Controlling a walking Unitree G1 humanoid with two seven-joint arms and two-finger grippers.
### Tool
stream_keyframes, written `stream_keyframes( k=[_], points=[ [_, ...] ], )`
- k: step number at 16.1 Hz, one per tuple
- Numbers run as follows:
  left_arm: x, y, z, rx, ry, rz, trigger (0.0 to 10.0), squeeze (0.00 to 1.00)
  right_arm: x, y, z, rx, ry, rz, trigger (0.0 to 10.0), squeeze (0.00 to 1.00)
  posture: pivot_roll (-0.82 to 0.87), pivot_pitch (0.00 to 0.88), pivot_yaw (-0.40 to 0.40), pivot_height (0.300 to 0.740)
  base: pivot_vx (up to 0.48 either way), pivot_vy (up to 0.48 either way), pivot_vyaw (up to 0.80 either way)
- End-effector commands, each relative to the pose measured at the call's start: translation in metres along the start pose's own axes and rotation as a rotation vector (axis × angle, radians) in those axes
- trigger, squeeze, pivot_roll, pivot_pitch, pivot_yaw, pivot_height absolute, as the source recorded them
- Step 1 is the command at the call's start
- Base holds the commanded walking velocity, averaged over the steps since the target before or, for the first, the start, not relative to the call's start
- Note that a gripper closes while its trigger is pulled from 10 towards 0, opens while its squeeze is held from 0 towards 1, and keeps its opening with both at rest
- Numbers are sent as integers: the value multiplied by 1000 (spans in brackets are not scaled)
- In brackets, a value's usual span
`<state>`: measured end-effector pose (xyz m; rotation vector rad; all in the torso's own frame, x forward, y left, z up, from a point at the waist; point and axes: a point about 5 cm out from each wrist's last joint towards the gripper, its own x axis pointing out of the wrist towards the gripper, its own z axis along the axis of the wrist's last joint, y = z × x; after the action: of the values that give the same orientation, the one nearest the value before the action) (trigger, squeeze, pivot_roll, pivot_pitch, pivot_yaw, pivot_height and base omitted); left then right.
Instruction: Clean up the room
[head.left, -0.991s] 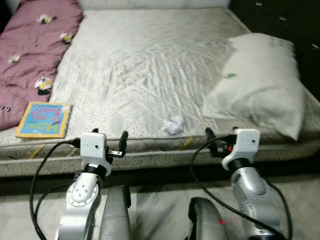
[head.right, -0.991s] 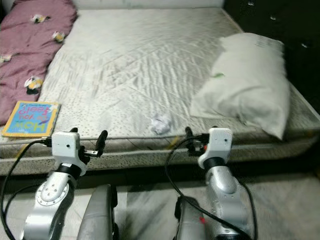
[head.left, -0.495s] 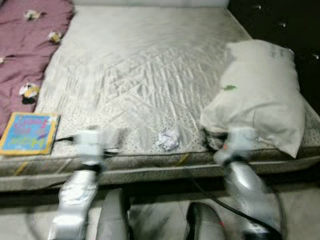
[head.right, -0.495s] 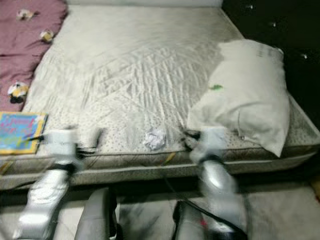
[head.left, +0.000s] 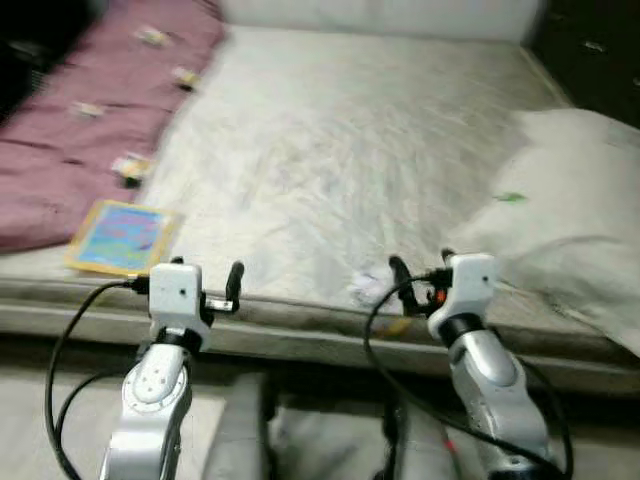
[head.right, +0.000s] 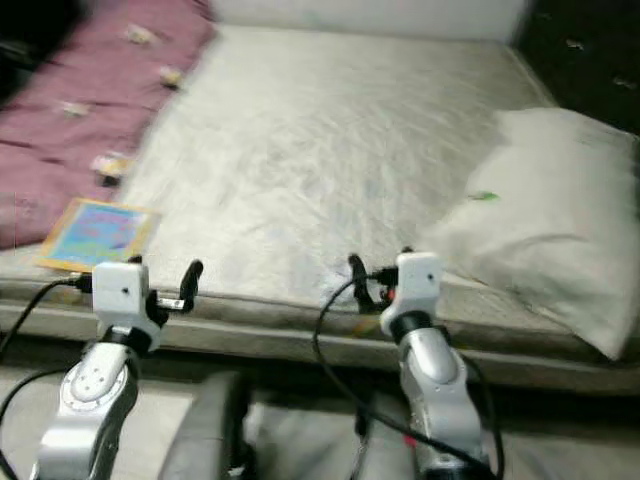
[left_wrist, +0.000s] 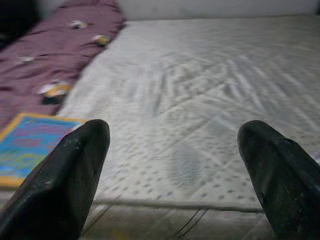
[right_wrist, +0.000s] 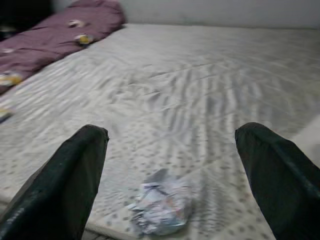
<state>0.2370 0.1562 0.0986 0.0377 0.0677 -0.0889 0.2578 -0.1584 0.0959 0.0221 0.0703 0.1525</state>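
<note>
Compared with the picture from half a second ago, the whole scene has shifted to the right and the arms are sharp again, not smeared; this is the camera turning, and the things on the bed lie as they did. The crumpled paper ball (right_wrist: 161, 208) rests on the pale mattress (head.left: 330, 150) near its front edge, just in front of the right gripper (right_wrist: 170, 165), whose two black fingers are spread wide with nothing between them. The left gripper (left_wrist: 170, 165) is held at the same height above the bed edge, its fingers also spread apart and empty. A colourful book (head.left: 118, 237) lies flat at the front left corner of the mattress, beside the maroon blanket (head.left: 100, 150); its cover carries some letters, but they are too blurred to read. A white pillow (head.left: 560, 220) with a small green mark lies on the right side of the bed.
</note>
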Motion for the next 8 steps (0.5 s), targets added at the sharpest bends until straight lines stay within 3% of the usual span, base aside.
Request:
stream_keyframes(
  k=[1,8],
  points=[
    [-1,-3,2,-5,-7,-23,10000,0,0,-1,-2,11,19,-5,10000,0,14,51,-13,587,0,0,0],
    [-1,-5,2,-10,-11,-40,10000,0,0,-1,-5,20,32,8,10000,0,18,46,-18,587,326,0,0]
  ],
)
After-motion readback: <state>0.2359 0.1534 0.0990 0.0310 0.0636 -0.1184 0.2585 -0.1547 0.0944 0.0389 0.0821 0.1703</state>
